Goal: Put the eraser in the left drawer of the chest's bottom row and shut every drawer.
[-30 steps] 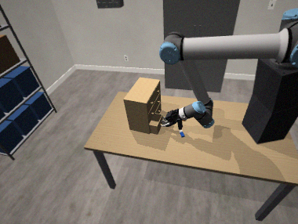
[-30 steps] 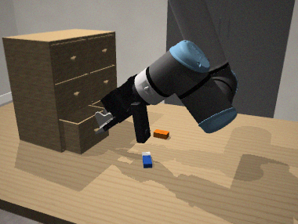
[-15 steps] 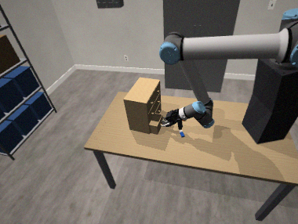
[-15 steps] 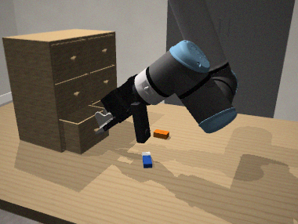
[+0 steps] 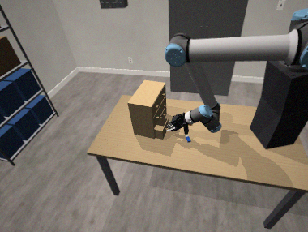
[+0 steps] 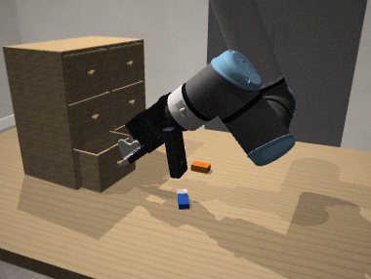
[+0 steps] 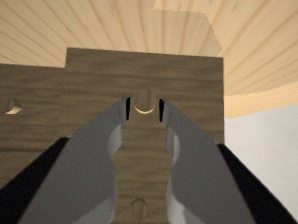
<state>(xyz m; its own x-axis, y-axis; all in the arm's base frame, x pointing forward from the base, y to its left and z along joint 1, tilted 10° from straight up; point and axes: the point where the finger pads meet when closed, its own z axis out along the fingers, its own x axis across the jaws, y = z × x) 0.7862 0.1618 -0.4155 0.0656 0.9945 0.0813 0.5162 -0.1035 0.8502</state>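
Claw (image 7: 143,108), narrowly parted, is straddling the knob (image 7: 144,108) of the pulled-out bottom-left drawer (image 6: 100,163) without pinching it. The eraser (image 6: 183,199) is lying on the table (image 6: 293,234) away from the chest (image 6: 44,98), behind the claw's reach direction.

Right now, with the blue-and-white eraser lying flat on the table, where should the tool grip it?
Probably best to grip the eraser across its short width, on the two long side faces, coming straight down. It lies flat and low on the table, with nothing touching its sides.
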